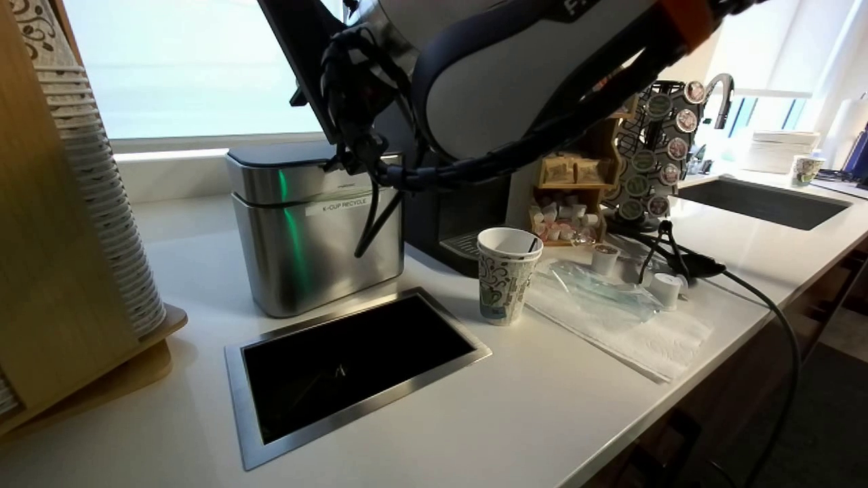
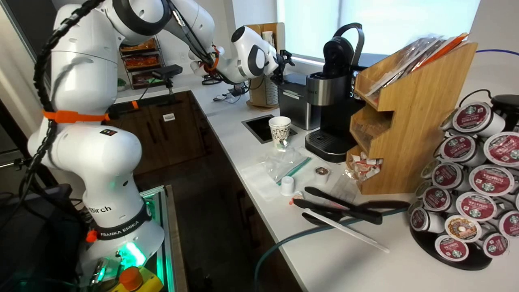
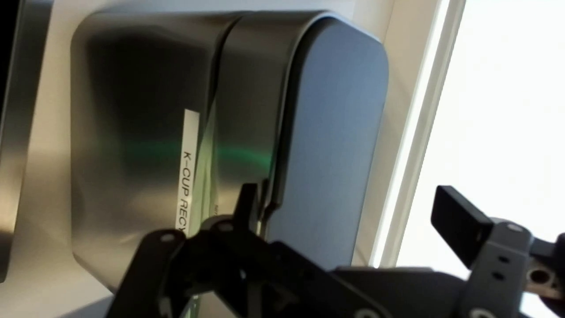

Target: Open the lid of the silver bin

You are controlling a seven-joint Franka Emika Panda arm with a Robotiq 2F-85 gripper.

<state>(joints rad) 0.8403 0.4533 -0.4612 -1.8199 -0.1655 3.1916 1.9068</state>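
Dark grey lid point(image 3: 340, 110) is down on the silver bin point(image 1: 319, 271), bin upright on the bench point(image 1: 515, 407) between the coffee maker point(image 2: 324, 91) and the wooden cup dispenser point(image 1: 54, 271), just beside a steel-framed cutout point(image 1: 366, 405). Front label point(image 1: 339, 206) reads K-CUP RECYCLE. Claw point(image 3: 352, 210) spread wide: in the wrist view one fingertip point(image 3: 246, 205) overlaps the notch at the lid's label-side edge, can't tell if touching; the other shows past the opposite edge, against the bright window point(image 3: 494, 110). Nested paper cups point(image 1: 502, 291) upright just beside the cutout. Farther along: paper towel point(image 1: 651, 346) with a clear zip bag point(image 1: 597, 281) partly on it, two K-cup pods point(image 2: 288, 186) near, then in an exterior view black plastic utensils point(image 2: 371, 216), wooden organiser point(image 2: 421, 134) beside the coffee maker, and a K-cup carousel point(image 2: 448, 259).
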